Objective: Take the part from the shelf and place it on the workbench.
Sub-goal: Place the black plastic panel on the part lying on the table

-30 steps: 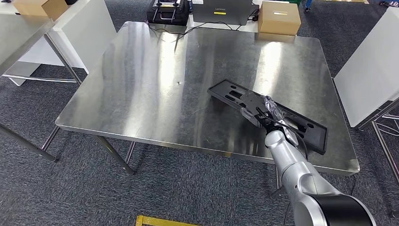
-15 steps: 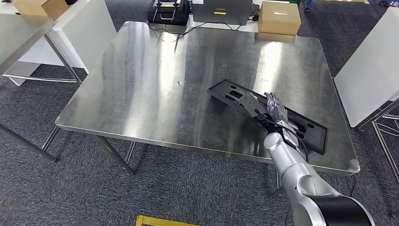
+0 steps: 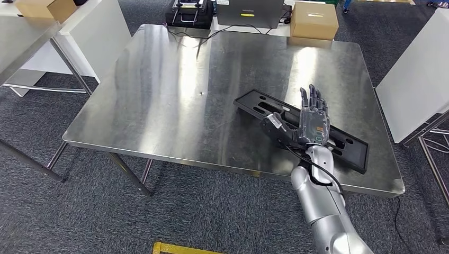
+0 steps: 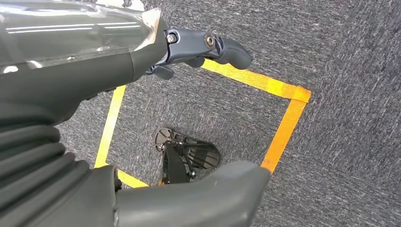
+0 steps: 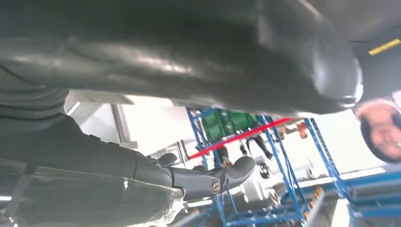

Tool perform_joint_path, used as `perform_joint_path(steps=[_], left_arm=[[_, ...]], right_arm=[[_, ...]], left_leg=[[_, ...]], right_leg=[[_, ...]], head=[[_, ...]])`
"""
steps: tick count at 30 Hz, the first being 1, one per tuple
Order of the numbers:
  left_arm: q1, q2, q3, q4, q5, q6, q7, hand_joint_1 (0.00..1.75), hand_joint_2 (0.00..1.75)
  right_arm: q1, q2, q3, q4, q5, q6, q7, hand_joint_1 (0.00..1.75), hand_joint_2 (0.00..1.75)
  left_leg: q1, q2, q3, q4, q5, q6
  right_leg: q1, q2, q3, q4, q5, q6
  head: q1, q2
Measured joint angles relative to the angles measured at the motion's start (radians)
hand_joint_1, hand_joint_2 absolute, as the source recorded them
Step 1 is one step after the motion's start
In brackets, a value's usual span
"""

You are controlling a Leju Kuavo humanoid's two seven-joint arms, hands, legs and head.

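Part (image 3: 349, 143) lies flat on workbench (image 3: 174, 95), long axis running diagonally near-right to far-left

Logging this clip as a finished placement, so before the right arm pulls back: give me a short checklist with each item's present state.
1. Black part lies flat on the workbench: ok.
2. Part fully on the top, nothing past the rim: ok, though its near end sits close to the front right edge.
3. Right hand holds nothing, fingers apart and pointing up: ok.
4. Right hand raised off the part: cannot tell; in the head view it overlaps the part's middle, and the right wrist view looks away from it.
5. Left hand holds nothing, hanging over the carpet and yellow tape: ok.
6. Cables at the workbench's far edge are apart from the part: ok.
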Motion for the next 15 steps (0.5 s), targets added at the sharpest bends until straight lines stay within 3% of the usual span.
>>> perform_joint_path(steps=[9,15], left_arm=[[0.0,0.0,0.018,-0.005,0.008,-0.001,0.006,0.0,0.0],[0.001,0.005,0.024,-0.011,0.0,-0.02,0.006,0.0,0.0]], right_arm=[[0.109,0.006,-0.005,-0.192,-0.015,0.053,-0.069,0.0,0.0],[0.218,0.005,-0.002,-0.349,-0.023,0.071,-0.089,0.0,0.0]], left_leg=[[-0.001,0.0,0.0,0.004,-0.004,0.005],[-0.003,0.0,-0.005,0.014,-0.009,0.016]], right_leg=[[-0.008,0.0,-0.001,-0.001,0.0,0.0],[-0.01,0.0,0.0,-0.003,0.003,0.005]], head=[[0.0,0.0],[0.0,0.0]])
